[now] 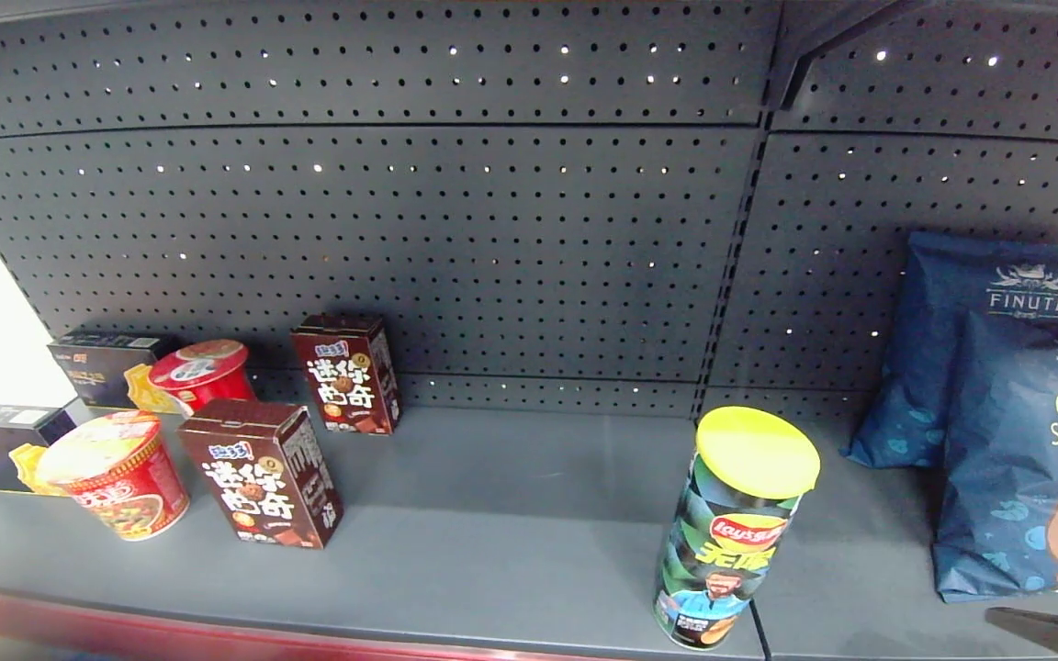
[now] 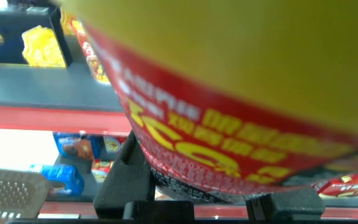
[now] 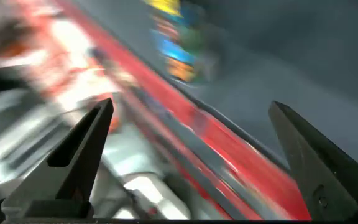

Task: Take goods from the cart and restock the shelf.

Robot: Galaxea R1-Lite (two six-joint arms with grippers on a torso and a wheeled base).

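The left end effector (image 2: 197, 190) was pinching a round red-and-yellow container (image 2: 229, 93) across its body, holding it out in front of the shelf (image 1: 492, 523) rather than on it. It looked much like the noodle cups (image 1: 116, 473) standing toward the shelf's left end. I'd guess it was light, thin-walled and easy to dent, with a glossy wrap that could slip, so a gentle squeeze around the body, well below the lid, seemed the safe hold. The right end effector (image 3: 190, 107) was spread wide with nothing in it. A tall chip can (image 1: 736, 528) stood further right.
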